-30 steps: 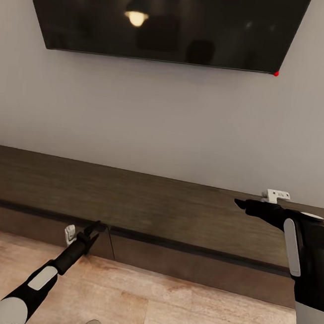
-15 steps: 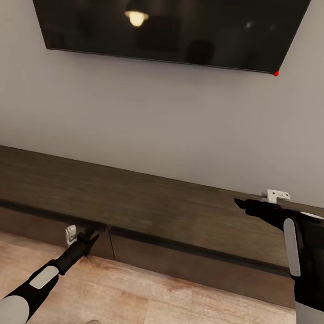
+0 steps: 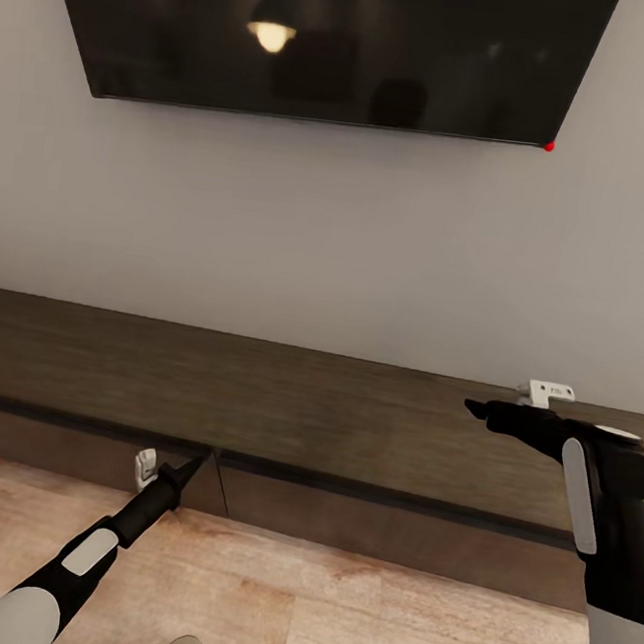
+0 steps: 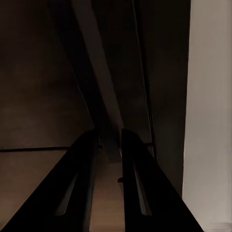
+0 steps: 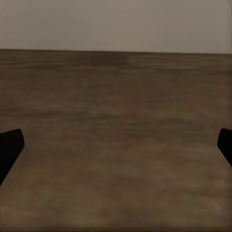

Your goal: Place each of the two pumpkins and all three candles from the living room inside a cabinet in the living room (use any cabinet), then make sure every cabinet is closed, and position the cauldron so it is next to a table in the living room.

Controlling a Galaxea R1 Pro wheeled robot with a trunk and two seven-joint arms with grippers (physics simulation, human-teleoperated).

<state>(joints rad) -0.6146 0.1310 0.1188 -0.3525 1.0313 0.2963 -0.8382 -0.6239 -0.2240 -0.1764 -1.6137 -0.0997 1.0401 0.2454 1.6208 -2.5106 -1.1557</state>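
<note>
1. I'm facing the cabinet (image 3: 254,404), a long dark-brown unit running across the view under a wall-mounted TV (image 3: 322,39). No pumpkins or cauldron show here, just part of a candle on the floor at the bottom edge of the head view.
2. The left gripper (image 3: 195,463) is low, at the cabinet's front edge, its tip right at the vertical seam between two drawer fronts. In the left wrist view the left gripper (image 4: 110,145) has its fingers close together, with only a narrow gap, straddling the lip under the top slab. I can't tell whether they actually pinch it.
3. The right gripper (image 3: 474,405) hovers above the cabinet top toward its right end, holding nothing. In the right wrist view the right gripper (image 5: 116,145) is spread wide, one fingertip at each side of the picture, bare wood between.
4. Key relation: the drawer front's top edge runs left to right, and the left gripper meets it at a slant from the floor side. The left arm is clearly the nearer one.
5. My read: the next move is a pull straight back toward me. A weak purchase on the lip could slip.
</note>
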